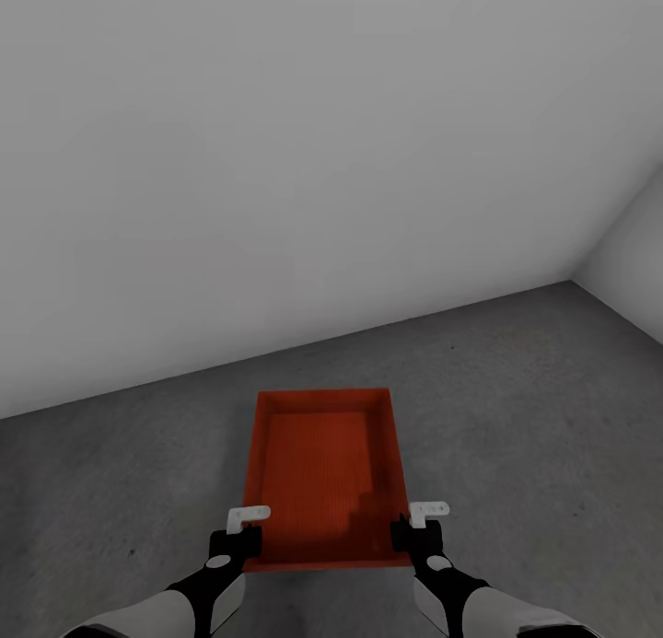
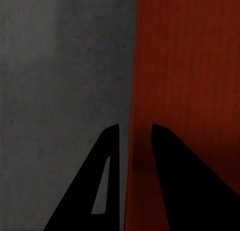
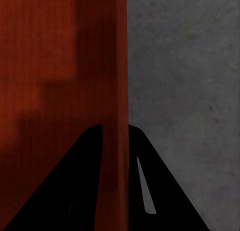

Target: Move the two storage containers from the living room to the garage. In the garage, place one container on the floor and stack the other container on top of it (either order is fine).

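Hanging between both grippers over the dark grey rough concrete floor (image 1: pixel 534 417), an orange-red rectangular thin-walled storage container (image 1: pixel 322 472), open side up, ribbed bottom bare; gripped at its near end, one side wall per gripper; whether resting on the concrete or held above it, impossible to tell. Clamped on the container's left wall (image 2: pixel 131 141), the left gripper (image 1: pixel 247 530), one black finger (image 2: pixel 105 176) outside over the concrete, the other inside over the red bottom. Clamped likewise on the right wall (image 3: pixel 116 141), the right gripper (image 1: pixel 416 526), one dark finger (image 3: pixel 145 186) outside, its partner inside the bin. Beyond the container's far end, a plain pale grey wall (image 1: pixel 276 159) meeting the concrete along a slanting line; at far right, a second pale wall (image 1: pixel 635 261) forming a corner.
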`<state>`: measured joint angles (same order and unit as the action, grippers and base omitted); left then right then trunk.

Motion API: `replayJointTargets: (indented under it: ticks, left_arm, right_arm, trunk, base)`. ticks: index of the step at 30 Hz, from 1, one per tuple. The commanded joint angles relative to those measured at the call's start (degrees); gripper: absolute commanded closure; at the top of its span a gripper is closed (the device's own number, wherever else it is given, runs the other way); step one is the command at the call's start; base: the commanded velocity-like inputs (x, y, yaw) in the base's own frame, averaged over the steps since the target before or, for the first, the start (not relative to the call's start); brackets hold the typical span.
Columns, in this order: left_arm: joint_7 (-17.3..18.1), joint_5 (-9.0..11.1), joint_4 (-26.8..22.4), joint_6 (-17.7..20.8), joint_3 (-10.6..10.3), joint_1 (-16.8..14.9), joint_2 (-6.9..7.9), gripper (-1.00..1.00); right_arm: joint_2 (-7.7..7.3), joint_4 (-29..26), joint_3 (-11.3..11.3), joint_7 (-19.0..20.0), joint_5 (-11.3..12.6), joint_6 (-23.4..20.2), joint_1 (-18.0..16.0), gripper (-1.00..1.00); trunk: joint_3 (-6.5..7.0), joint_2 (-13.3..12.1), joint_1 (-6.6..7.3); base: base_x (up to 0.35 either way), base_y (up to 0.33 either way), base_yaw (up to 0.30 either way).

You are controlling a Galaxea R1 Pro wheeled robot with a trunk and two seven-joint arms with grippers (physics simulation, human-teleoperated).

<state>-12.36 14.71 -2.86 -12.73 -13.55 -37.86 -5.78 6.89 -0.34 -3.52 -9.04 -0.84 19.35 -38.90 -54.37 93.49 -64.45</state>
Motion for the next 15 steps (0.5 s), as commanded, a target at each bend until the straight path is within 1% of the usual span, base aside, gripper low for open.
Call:
replayJointTargets:
  ticks: [1, 9, 15]
  left_arm:
    - [-1.1, 0.3, 0.0, -3.9, -1.0, 0.0, -0.02, 1.00]
    - [-1.1, 0.7, 0.0, -3.9, -1.0, 0.0, -0.01, 1.00]
    - [-1.2, 0.7, 0.0, -3.9, -1.0, 0.0, -0.02, 1.00]
  right_arm:
    - [1.48, 0.2, 3.3, -0.5, 2.1, 0.4, 0.0, 1.00]
    - [1.49, 0.2, 3.3, -0.5, 2.0, 0.5, 0.0, 1.00]
    - [1.54, 0.2, 3.3, -0.5, 1.4, 0.5, 0.0, 1.00]
  trunk:
    - [-0.03, 0.0, 0.01]
    - [-0.03, 0.0, 0.01]
    - [-0.03, 0.0, 0.01]
  base:
    - [0.000, 0.000, 0.000]
    - [0.000, 0.000, 0.000]
    - [0.000, 0.000, 0.000]
